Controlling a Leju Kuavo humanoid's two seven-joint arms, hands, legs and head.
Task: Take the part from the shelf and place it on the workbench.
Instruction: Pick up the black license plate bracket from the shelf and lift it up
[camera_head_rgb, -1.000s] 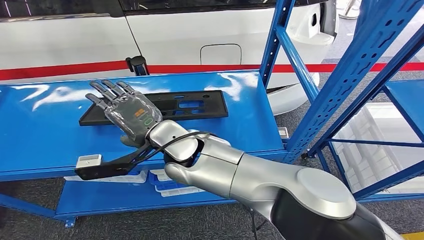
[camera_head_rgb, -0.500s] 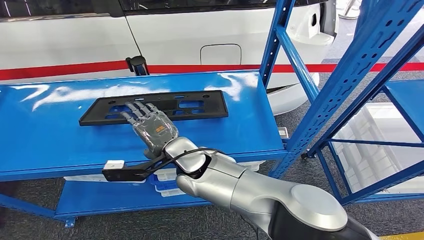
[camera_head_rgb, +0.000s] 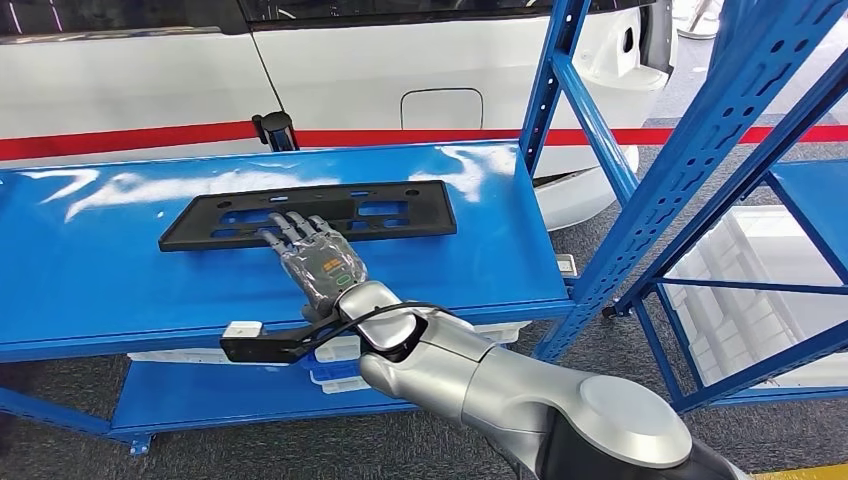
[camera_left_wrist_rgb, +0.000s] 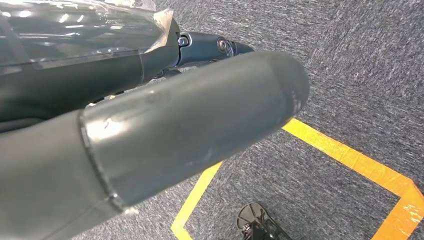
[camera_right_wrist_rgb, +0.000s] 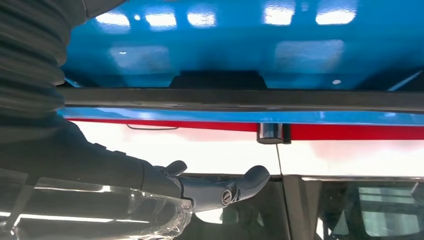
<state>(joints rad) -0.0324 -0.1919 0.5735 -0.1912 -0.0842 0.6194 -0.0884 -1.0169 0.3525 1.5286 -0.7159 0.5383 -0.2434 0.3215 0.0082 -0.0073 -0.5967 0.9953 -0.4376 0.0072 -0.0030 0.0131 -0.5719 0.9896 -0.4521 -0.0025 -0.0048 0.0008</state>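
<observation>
Now lies flat on blue workbench (camera_head_rgb: 90, 270): black part (camera_head_rgb: 390, 212). Hovers over its near edge, fingers spread, empty: right hand (camera_head_rgb: 318, 262).

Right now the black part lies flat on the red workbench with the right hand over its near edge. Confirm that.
Not quite: the workbench is blue, as the head view shows. The rest stands: the black part lies flat on it, and the right hand reaches over its near edge.

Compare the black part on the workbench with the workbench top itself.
The black part is matte, long and narrow, with cut-out openings; the workbench top is glossy blue, far wider and unbroken. The part lies flat on it near the back edge. Both are flat and rectangular.
</observation>
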